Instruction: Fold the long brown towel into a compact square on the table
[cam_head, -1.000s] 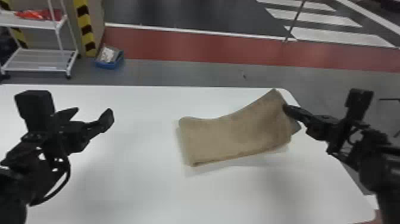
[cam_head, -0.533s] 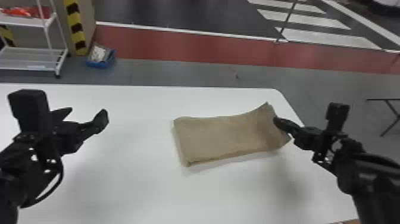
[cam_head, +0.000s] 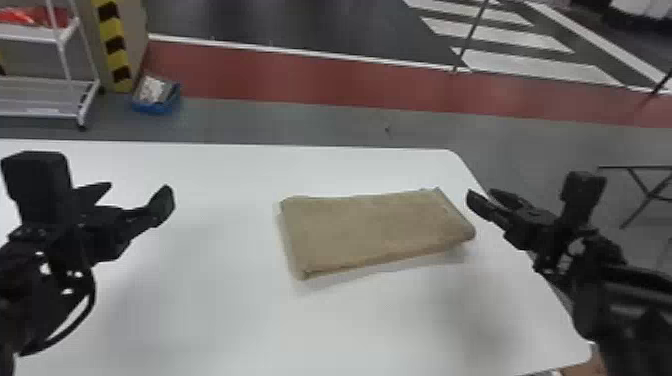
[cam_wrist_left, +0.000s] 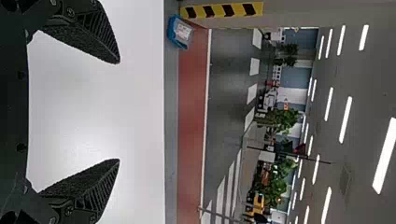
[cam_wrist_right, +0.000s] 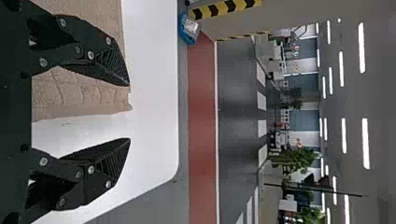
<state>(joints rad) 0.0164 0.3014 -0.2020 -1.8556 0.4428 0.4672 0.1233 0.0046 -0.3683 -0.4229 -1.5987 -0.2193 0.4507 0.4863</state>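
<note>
Over there the brown towel lies folded on the table, between eight and nine o'clock from the right gripper, near it, and at three o'clock, well apart, from the left gripper; both gape wide.

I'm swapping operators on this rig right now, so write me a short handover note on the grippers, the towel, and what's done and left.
Left gripper: open and empty, over the table's left part, well away from the towel.
Right gripper: open, holding nothing, by the towel's right end.
Brown towel: lying on the white table, right of its middle as the head view shows it.
Done: towel folded into a layered rectangle, longer side to side.
Left: not yet square; probably one more fold, end over end, then perhaps some tidying.
</note>
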